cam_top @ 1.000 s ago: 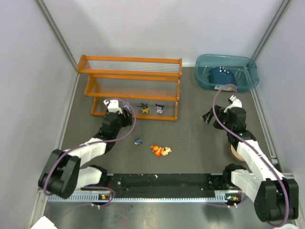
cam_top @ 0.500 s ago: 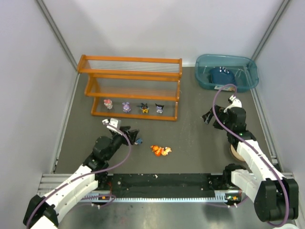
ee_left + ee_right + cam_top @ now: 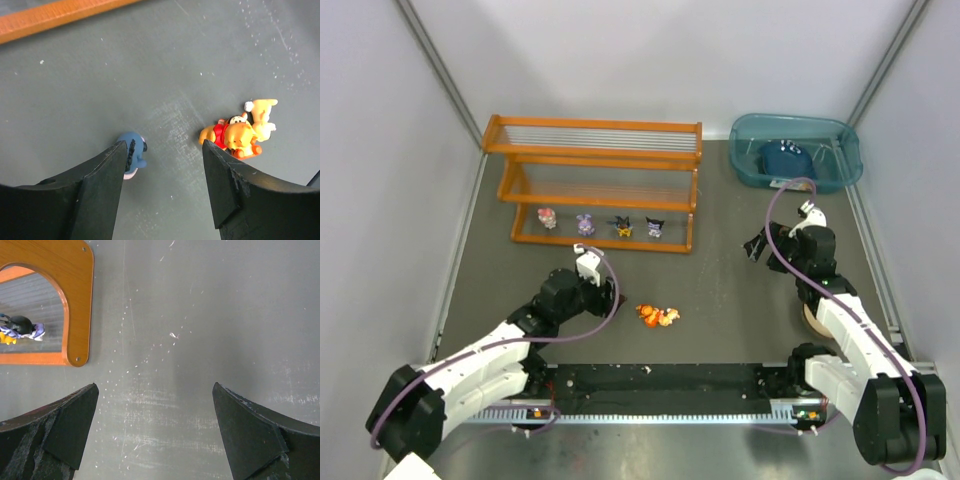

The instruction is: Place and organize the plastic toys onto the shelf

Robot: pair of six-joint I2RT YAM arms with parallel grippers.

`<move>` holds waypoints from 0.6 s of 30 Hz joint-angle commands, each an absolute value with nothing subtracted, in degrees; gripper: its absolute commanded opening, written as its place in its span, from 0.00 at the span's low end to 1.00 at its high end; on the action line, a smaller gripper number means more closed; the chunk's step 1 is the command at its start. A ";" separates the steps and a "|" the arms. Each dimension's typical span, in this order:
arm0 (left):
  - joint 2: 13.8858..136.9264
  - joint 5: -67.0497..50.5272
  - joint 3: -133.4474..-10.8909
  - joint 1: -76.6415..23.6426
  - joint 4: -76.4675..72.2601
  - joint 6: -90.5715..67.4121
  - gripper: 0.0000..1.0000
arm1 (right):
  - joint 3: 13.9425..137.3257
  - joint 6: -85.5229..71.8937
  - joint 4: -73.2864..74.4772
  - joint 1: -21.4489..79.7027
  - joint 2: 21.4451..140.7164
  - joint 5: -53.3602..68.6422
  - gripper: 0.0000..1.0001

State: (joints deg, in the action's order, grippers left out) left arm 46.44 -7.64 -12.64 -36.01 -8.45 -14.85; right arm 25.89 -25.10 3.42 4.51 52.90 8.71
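The orange shelf [image 3: 590, 150] stands at the back left. Its bottom tier holds a row of several plastic toys: pink [image 3: 548, 217], purple [image 3: 585, 223] and two black ones [image 3: 638, 227]. My left gripper [image 3: 604, 296] is open low over the table. A blue toy [image 3: 135, 153] lies just inside its left fingertip, partly hidden by it. Orange and yellow toys [image 3: 240, 132] lie in a clump by the right fingertip. My right gripper [image 3: 757, 245] hangs wide open over bare table, holding nothing.
A teal bin [image 3: 840, 135] with a dark blue item [image 3: 783, 158] sits at the back right. The shelf's base bar [image 3: 60, 15] runs just beyond the blue toy. The shelf's end panel [image 3: 75, 300] stands left of the right gripper. Grey walls enclose the table.
My left arm has drawn back from the shelf's bottom tier, leaving the pink and purple toys there, and swung right and down over the blue toy. The right arm has not moved.
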 commanded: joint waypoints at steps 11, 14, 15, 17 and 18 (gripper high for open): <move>49.13 5.26 -16.52 -41.04 -1.76 -19.59 0.66 | 26.02 -25.14 1.32 5.10 52.47 9.32 0.99; 48.96 6.93 -16.52 -41.04 -0.62 -20.82 0.65 | 26.10 -25.05 1.23 5.01 52.56 9.32 0.99; 48.96 7.20 -16.52 -41.13 -0.44 -21.00 0.64 | 26.10 -25.05 1.14 5.10 52.56 9.32 0.99; 49.04 7.47 -16.52 -41.13 -0.26 -21.36 0.63 | 26.10 -25.05 1.14 5.10 52.73 9.32 0.99; 49.13 7.64 -16.52 -41.31 -0.26 -21.44 0.62 | 26.10 -25.05 1.23 5.10 52.65 9.32 0.99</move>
State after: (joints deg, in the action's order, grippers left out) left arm 49.04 5.13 -14.74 -40.93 -0.71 -19.70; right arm 25.89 -25.12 3.38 4.51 52.90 8.91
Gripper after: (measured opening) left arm 0.632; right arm 0.987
